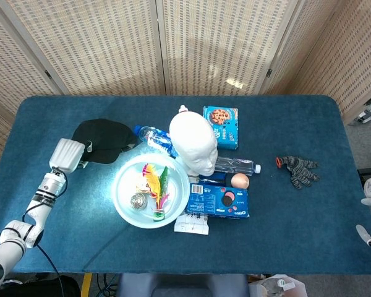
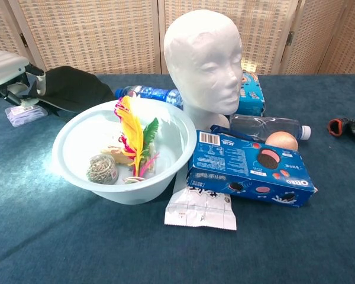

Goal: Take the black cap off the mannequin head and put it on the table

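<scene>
Table (image 1: 309, 235): blue cloth top, rounded corners, backed by woven folding screens (image 1: 222, 43). Wide bare cloth along the near edge, across the right third, and at the far left corner; the objects bunch in the centre.

Bowl (image 1: 125, 204): pale, round, left of centre, holding a yellow and pink feather (image 1: 152, 180), a green piece and a metal scouring ball (image 1: 138, 200). Its far rim lies just beside the cap.

Mannequin head (image 1: 194, 143): white, bare, upright at the table's centre, just beyond the bowl's right rim.

Black cap (image 1: 103, 140): resting on the table at left, crown up, between the bowl and the far left edge, its left side at the left hand.

Oreo box (image 1: 217, 200): blue, lying flat in front of the mannequin head, a white packet (image 1: 191, 223) partly under its near left corner.

Cookie box (image 1: 221, 126): blue, lying behind the mannequin head toward the far edge.

Two water bottles: one (image 1: 156, 138) on its side between cap and mannequin head, one (image 1: 236, 165) on its side to the head's right.

Left hand (image 1: 67, 155): white, low over the table at the cap's left side, arm running back to the near left corner. Chest view shows its fingers (image 2: 34, 81) against the cap; whether they grasp it or are let go, I cannot tell.

Glove (image 1: 300, 169): dark with an orange cuff, alone on the right, open cloth all round.

Egg (image 1: 239, 180): brownish, touching the Oreo box's far right edge.

Small clear case (image 2: 25, 112): on the cloth below the left hand.
</scene>
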